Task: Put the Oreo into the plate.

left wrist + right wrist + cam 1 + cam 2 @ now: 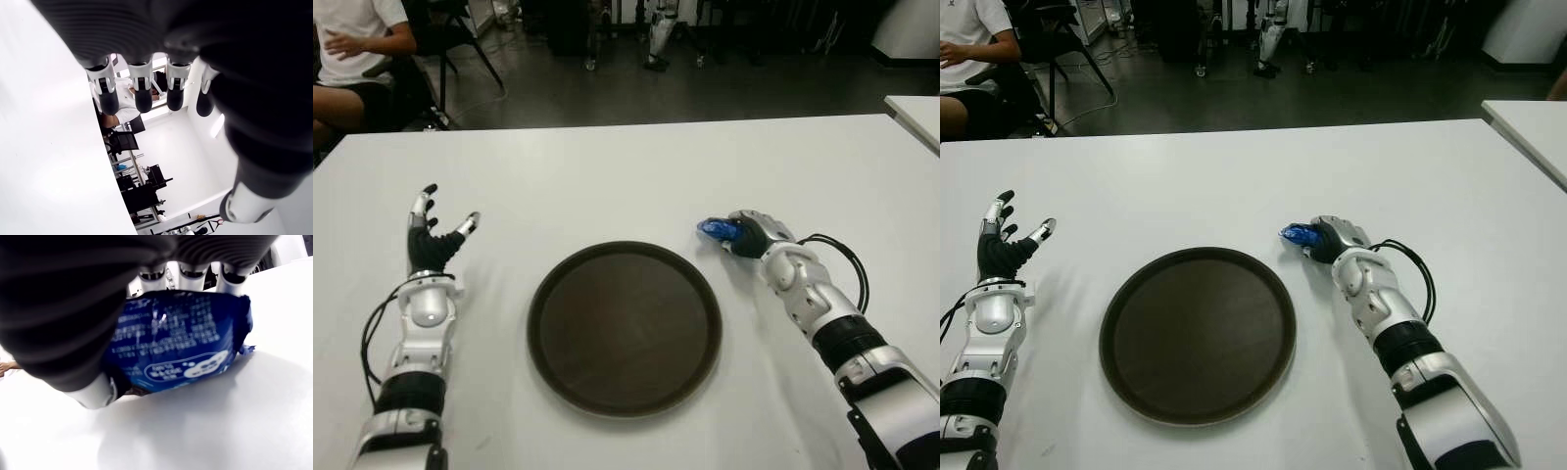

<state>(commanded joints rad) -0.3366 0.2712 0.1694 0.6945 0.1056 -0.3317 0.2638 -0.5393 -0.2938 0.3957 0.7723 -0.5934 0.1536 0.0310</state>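
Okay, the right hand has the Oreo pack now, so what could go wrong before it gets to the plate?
1. The right hand wraps the Oreo pack from above, low over the table. The glossy wrapper might slip out as it lifts.
2. The plate has a raised rim on the hand's side. A low carry could clip it and shove the plate.
3. The left hand is open, left of the plate, so nothing steadies it.

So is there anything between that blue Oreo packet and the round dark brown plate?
Nothing visible. The right hand grips the blue Oreo packet beside the dark brown plate's rim; only bare white table lies between.
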